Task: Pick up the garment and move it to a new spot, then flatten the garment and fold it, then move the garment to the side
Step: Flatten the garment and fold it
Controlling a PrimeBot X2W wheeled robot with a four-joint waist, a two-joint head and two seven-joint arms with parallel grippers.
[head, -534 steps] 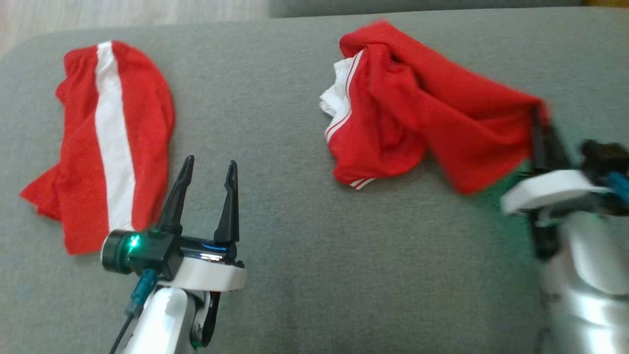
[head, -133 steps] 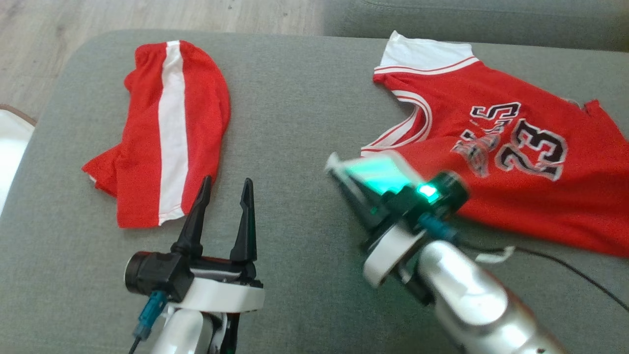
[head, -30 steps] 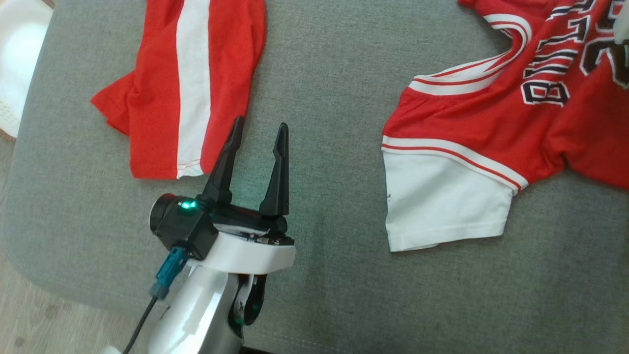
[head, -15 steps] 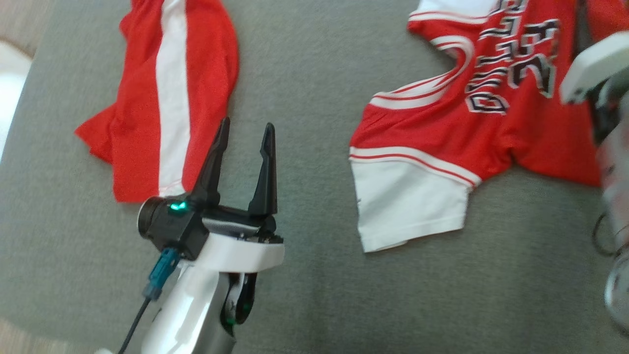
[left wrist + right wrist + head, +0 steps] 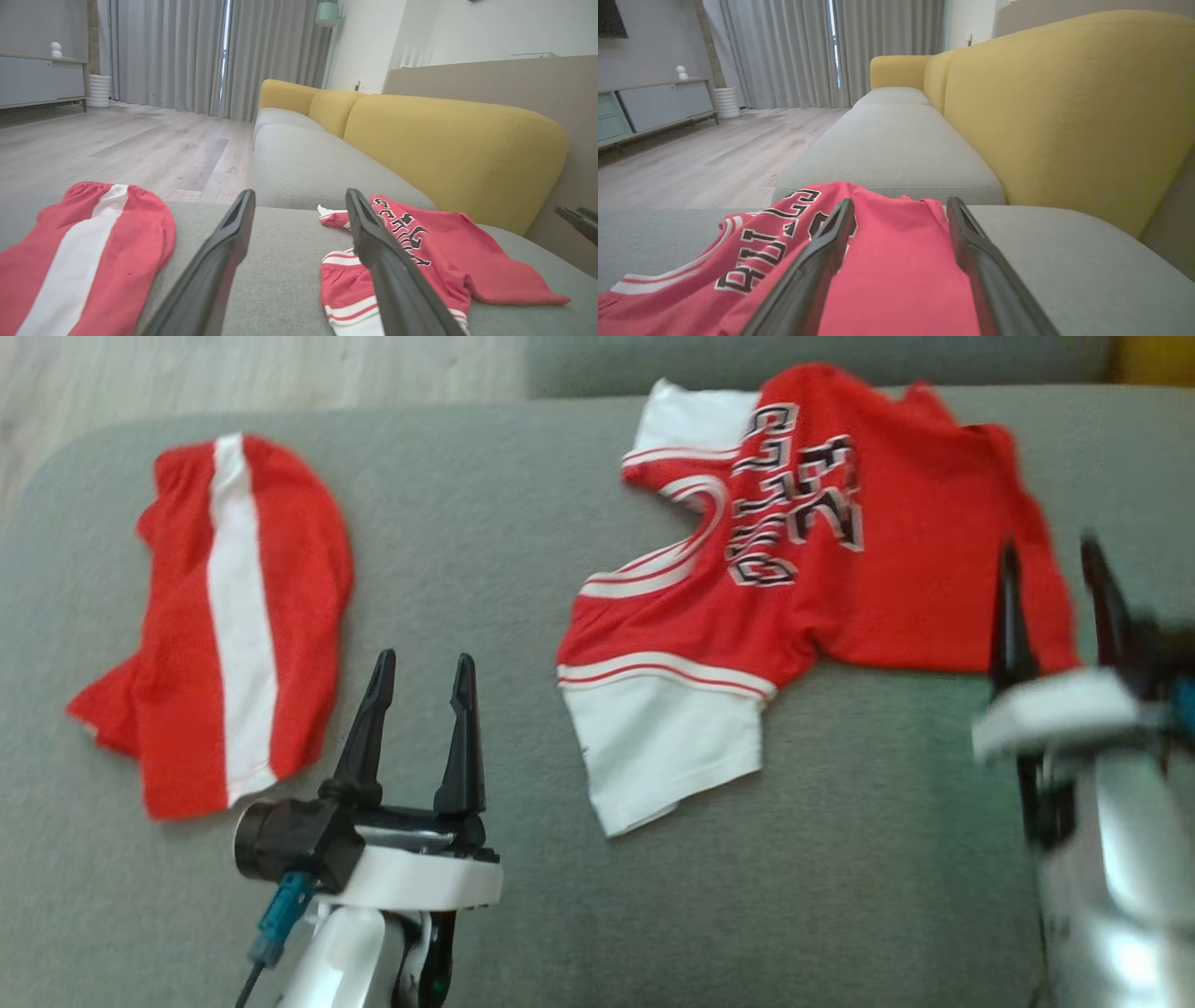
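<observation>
The garment, a red jersey (image 5: pixel 840 579) with white sleeves and black lettering, lies spread but rumpled on the grey seat cushion (image 5: pixel 523 569), one white sleeve pointing toward me. My right gripper (image 5: pixel 1048 551) is open over the jersey's right edge, holding nothing. In the right wrist view the red cloth (image 5: pixel 887 261) lies under and between my right gripper's (image 5: pixel 901 201) parted fingers. My left gripper (image 5: pixel 425 660) is open and empty above bare cushion, left of the jersey (image 5: pixel 434 252). In the left wrist view my left gripper (image 5: pixel 300 193) has its fingers apart.
Red shorts with a white stripe (image 5: pixel 233 616) lie on the cushion's left part, close to my left gripper. A yellow backrest (image 5: pixel 1064 102) rises along the right side. A wooden floor (image 5: pixel 233 373) lies beyond the cushion's far left edge. More grey seat (image 5: pixel 299 163) extends ahead.
The head camera has swung, so the whole picture has shifted. My right gripper has come into view at the right, open. The left gripper has stayed open.
</observation>
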